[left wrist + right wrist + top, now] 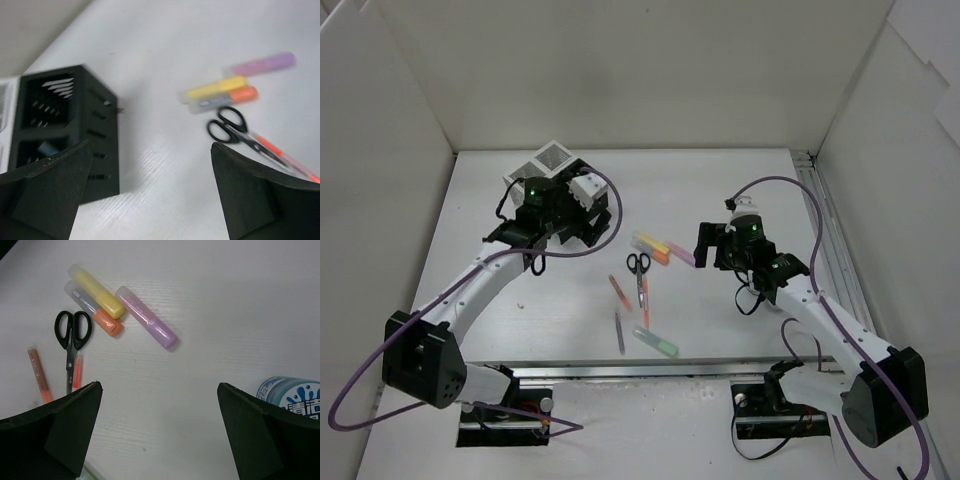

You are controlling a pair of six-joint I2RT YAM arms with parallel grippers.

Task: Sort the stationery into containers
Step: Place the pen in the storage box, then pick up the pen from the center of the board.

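The containers (556,163) stand at the back left, with white cups showing in the top view and black cups (60,120) in the left wrist view. My left gripper (588,228) (151,146) is open and empty just right of the black cups. The yellow (647,241) (97,291), orange (661,256) (102,320) and pink (681,254) (146,317) highlighters lie together mid-table. The scissors (638,264) (73,335) lie beside an orange pen (645,300). My right gripper (704,244) (159,385) is open and empty beside the pink highlighter.
Another orange pen (620,290) (39,374), a blue-grey pen (619,332) and a green highlighter (656,343) lie nearer the front. A blue-and-white round object (290,396) sits by my right gripper. White walls enclose the table, and a rail (830,235) runs along its right edge.
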